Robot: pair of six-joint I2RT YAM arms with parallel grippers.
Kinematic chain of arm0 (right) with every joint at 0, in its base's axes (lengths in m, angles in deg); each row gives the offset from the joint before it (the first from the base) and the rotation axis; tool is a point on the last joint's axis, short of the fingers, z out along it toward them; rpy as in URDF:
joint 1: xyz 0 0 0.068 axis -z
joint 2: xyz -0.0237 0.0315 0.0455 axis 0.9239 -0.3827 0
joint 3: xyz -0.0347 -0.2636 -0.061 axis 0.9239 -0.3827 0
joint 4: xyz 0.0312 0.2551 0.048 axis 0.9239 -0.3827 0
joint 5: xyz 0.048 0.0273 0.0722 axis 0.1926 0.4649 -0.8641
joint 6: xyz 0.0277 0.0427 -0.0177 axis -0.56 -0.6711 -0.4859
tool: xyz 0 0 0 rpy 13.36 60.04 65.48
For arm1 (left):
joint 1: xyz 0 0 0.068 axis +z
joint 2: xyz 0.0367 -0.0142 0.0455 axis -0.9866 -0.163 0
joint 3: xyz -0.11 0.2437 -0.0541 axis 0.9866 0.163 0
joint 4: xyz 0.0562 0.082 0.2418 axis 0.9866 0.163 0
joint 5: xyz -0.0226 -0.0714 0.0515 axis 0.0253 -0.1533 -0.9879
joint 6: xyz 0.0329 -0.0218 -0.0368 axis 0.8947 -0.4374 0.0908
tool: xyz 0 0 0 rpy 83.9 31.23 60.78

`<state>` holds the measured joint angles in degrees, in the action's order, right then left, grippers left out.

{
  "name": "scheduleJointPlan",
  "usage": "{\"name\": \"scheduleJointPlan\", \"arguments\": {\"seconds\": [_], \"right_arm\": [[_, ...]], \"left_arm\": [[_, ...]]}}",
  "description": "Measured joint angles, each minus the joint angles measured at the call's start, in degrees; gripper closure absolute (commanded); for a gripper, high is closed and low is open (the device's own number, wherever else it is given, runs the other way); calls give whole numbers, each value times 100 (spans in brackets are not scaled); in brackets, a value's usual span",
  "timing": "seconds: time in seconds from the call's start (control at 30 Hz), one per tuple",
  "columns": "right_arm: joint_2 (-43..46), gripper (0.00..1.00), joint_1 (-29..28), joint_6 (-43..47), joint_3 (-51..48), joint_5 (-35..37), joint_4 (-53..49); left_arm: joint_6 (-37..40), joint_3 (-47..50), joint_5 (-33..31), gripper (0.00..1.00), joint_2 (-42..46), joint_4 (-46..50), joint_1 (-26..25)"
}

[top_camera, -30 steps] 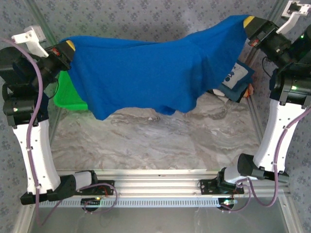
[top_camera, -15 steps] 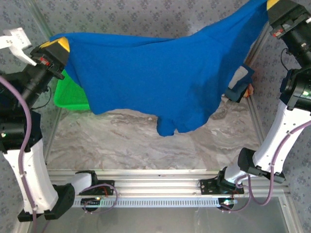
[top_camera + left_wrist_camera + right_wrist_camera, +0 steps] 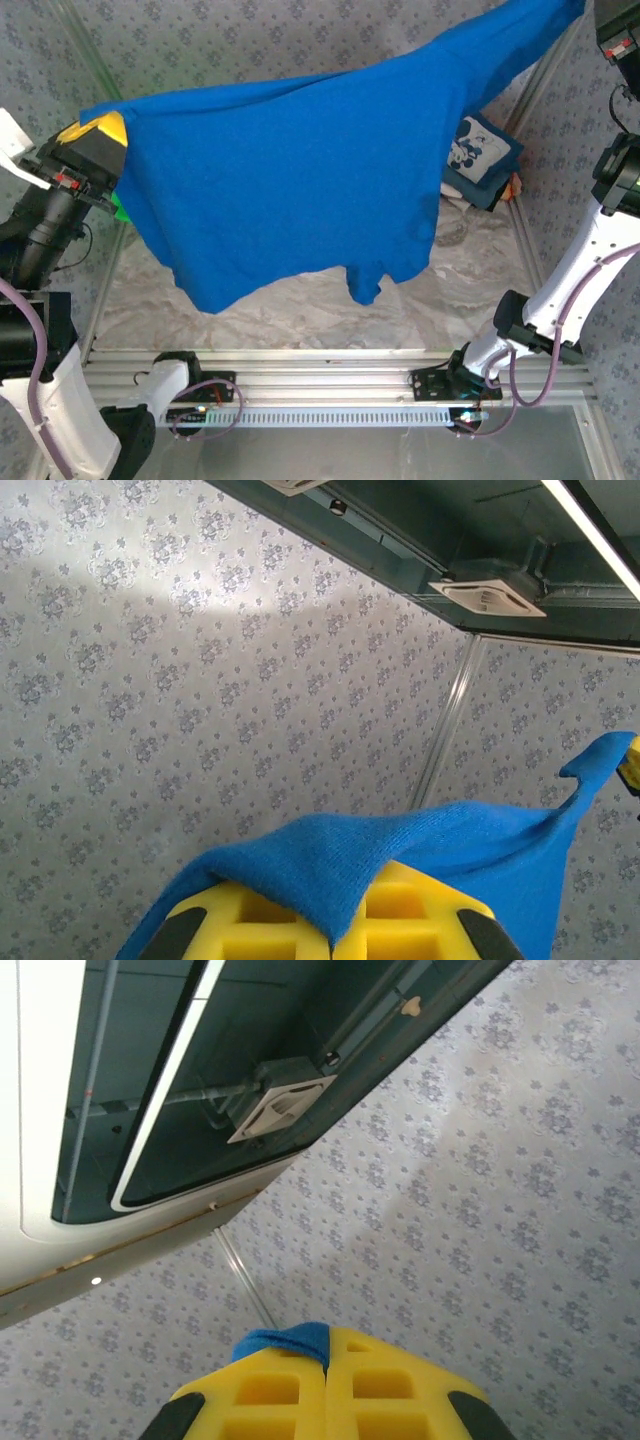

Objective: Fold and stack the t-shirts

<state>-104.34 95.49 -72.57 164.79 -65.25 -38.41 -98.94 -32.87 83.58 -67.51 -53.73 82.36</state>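
Overhead, the left gripper (image 3: 97, 133) pinches one corner of the royal-blue cloth t-shirt (image 3: 290, 180), which hangs spread between the arms above the grey marbled tabletop (image 3: 300, 315). Its far-right corner is clamped in the right gripper (image 3: 327, 1360). Beyond lies a navy cartoon-print tee (image 3: 482, 155), partly hidden.

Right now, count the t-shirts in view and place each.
2. The royal-blue t-shirt hangs stretched in the air; the navy t-shirt lies folded far right on the table. Others may be hidden.

Bright, even overhead light, sharp focus
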Motion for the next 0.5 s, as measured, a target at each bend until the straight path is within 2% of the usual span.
{"name": "scheduleJointPlan", "arguments": {"seconds": [0.23,0.37,0.5], "right_arm": [[-15,100,-192,-133,125,-216,-15],[-203,100,-907,238,127,-356,-562],[-404,100,-1670,1056,-249,-407,-1596]], "left_arm": [[-188,1224,-184,100,356,15,0],[-269,2138,-367,100,461,11,0],[-376,2964,-562,100,544,61,2]]}}
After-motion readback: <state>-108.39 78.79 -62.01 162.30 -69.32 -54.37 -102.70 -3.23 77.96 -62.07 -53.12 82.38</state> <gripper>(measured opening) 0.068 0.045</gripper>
